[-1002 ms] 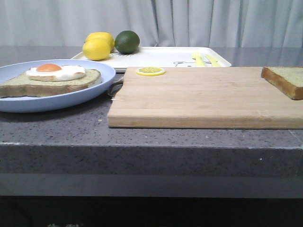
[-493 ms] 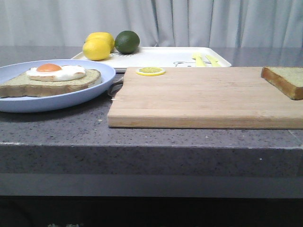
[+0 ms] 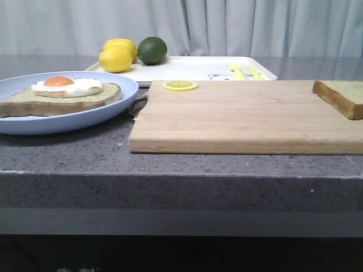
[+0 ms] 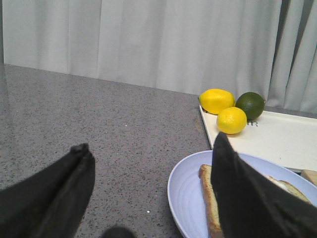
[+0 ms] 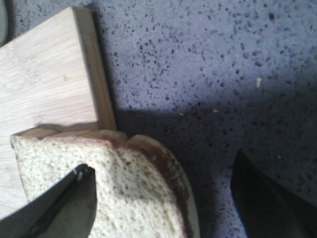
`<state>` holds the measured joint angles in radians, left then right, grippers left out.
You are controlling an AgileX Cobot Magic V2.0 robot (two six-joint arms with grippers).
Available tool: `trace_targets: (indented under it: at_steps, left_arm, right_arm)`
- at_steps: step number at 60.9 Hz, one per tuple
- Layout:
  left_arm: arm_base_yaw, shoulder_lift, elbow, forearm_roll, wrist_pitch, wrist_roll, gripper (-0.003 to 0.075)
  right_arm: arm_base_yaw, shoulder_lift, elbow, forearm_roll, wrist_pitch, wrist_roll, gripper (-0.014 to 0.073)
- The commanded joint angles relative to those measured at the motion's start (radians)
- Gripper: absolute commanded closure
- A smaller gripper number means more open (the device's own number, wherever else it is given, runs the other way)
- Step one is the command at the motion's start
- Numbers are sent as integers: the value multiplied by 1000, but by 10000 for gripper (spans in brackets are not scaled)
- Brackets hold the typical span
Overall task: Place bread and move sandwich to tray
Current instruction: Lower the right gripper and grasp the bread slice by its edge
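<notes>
The bread (image 3: 342, 97) lies on the right end of the wooden cutting board (image 3: 244, 116). In the right wrist view it (image 5: 99, 183) overhangs the board's edge, and my open right gripper (image 5: 163, 193) straddles its crust side, one finger over the crumb, one over the counter. The sandwich (image 3: 59, 95), toast with a fried egg, sits on the pale blue plate (image 3: 96, 113) at the left. My open left gripper (image 4: 151, 193) hovers by the plate's rim (image 4: 176, 186), one finger over the toast (image 4: 208, 198). The white tray (image 3: 193, 69) stands behind the board. Neither gripper shows in the front view.
Two lemons (image 3: 117, 55) and a lime (image 3: 152, 50) sit on the tray's left end, yellow cutlery (image 3: 245, 71) on its right. A lemon slice (image 3: 180, 85) lies on the board's far left corner. Grey curtains hang behind the speckled counter (image 3: 170, 170).
</notes>
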<state>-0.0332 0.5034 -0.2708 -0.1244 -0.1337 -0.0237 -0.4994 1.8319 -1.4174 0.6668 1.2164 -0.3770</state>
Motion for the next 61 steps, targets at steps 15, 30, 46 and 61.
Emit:
trace_targets:
  at_steps: [15, 30, 46, 61]
  left_arm:
    - [-1, 9, -32, -7, -83, -7, 226]
    - [-1, 9, -32, -7, -83, -7, 226]
    - [-1, 9, -32, -7, -83, -7, 226]
    - [-1, 9, -32, -7, -83, -7, 226]
  right_arm:
    - [47, -39, -31, 20, 123, -39, 25]
    - [59, -39, -31, 17, 123, -39, 25]
    - [65, -39, -30, 15, 123, -39, 172]
    - [65, -39, -30, 15, 123, -34, 460]
